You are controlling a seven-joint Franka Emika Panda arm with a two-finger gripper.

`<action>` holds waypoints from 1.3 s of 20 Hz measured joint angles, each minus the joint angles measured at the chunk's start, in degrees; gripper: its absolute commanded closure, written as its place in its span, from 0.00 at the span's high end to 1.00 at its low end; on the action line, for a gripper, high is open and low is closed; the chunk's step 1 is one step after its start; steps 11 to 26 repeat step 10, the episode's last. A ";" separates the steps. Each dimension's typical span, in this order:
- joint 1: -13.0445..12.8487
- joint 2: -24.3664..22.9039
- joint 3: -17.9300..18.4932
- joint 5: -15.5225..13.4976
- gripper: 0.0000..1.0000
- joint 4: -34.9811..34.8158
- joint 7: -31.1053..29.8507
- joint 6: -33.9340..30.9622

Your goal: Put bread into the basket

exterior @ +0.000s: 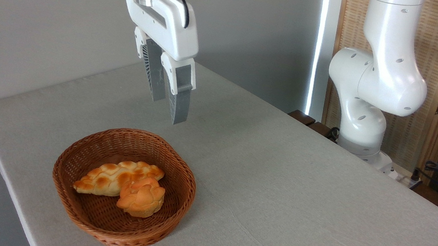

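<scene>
The bread (108, 176), a long braided loaf of pale yellow with golden-brown bumps, lies inside the reddish-brown wicker basket (75, 214) near the table's front left. A small round orange knotted bun (142, 198) rests against its right end, partly over it. My gripper (168, 111) hangs in the air above and behind the basket's far rim, fingers pointing down. It is open, with a wide gap between the grey fingers and nothing held between them.
The grey cloth-covered table (279, 181) has its left edge close beside the basket. The arm's white base (370, 100) stands at the table's far right side. Cables and a wooden panel lie beyond the right edge.
</scene>
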 measured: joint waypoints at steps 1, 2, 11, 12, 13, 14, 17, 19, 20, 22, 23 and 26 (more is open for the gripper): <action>0.50 0.03 0.00 0.00 1.00 0.27 0.00 -0.13; 0.79 0.04 0.00 0.00 1.00 0.48 0.00 -0.21; 0.93 0.22 -0.02 0.00 1.00 0.91 0.00 -0.24; 0.93 0.22 -0.02 0.00 1.00 0.91 0.00 -0.24; 0.93 0.22 -0.02 0.00 1.00 0.91 0.00 -0.24; 0.93 0.22 -0.02 0.00 1.00 0.91 0.00 -0.24; 0.93 0.22 -0.02 0.00 1.00 0.91 0.00 -0.24; 0.93 0.22 -0.02 0.00 1.00 0.91 0.00 -0.24; 0.93 0.22 -0.02 0.00 1.00 0.91 0.00 -0.24; 0.93 0.22 -0.02 0.00 1.00 0.91 0.00 -0.24; 0.93 0.22 -0.02 0.00 1.00 0.91 0.00 -0.24; 0.93 0.22 -0.02 0.00 1.00 0.91 0.00 -0.24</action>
